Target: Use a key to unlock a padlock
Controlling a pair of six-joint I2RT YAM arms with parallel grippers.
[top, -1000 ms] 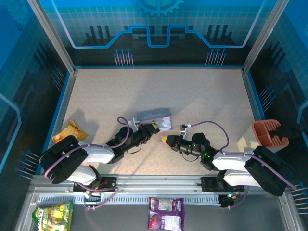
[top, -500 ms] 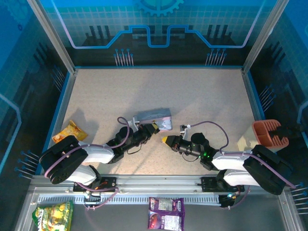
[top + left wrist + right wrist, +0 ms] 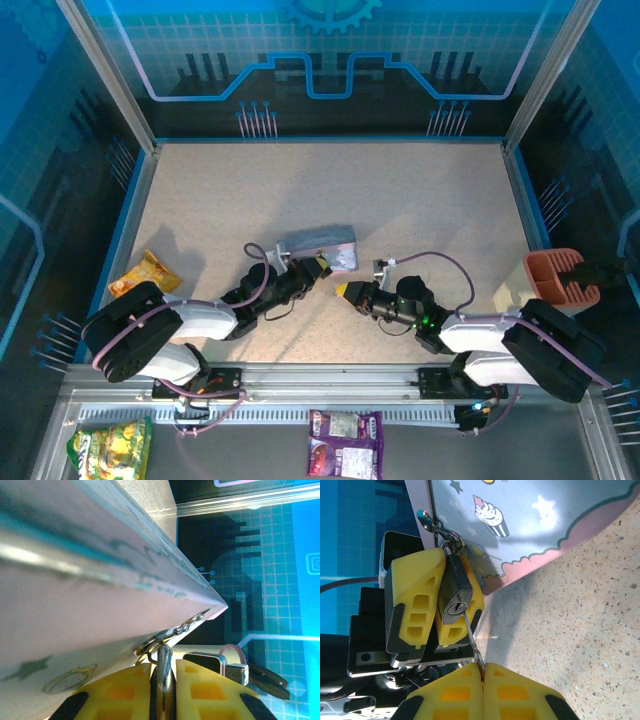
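Note:
The padlock [image 3: 453, 587], dark-bodied with a thin silvery shackle [image 3: 164, 659], hangs from a ring on the pale blue cartoon tin [image 3: 530, 525]. My left gripper [image 3: 163, 674] is shut on the padlock, whose body sits between its yellow fingers [image 3: 415, 600]. The keyhole faces my right gripper [image 3: 483, 666], which is shut on the key [image 3: 472, 636]. The key's thin blade slants up, and its tip touches the lock face just beside the keyhole. From above, the left gripper [image 3: 318, 268] and right gripper [image 3: 345, 290] meet just below the tin [image 3: 322, 243].
An orange snack packet [image 3: 146, 272] lies at the table's left edge. A red-orange holder [image 3: 556, 274] stands at the right edge. A green packet [image 3: 110, 446] and a purple one [image 3: 345, 441] lie in front of the arm bases. The speckled table [image 3: 330, 185] stretches behind the tin.

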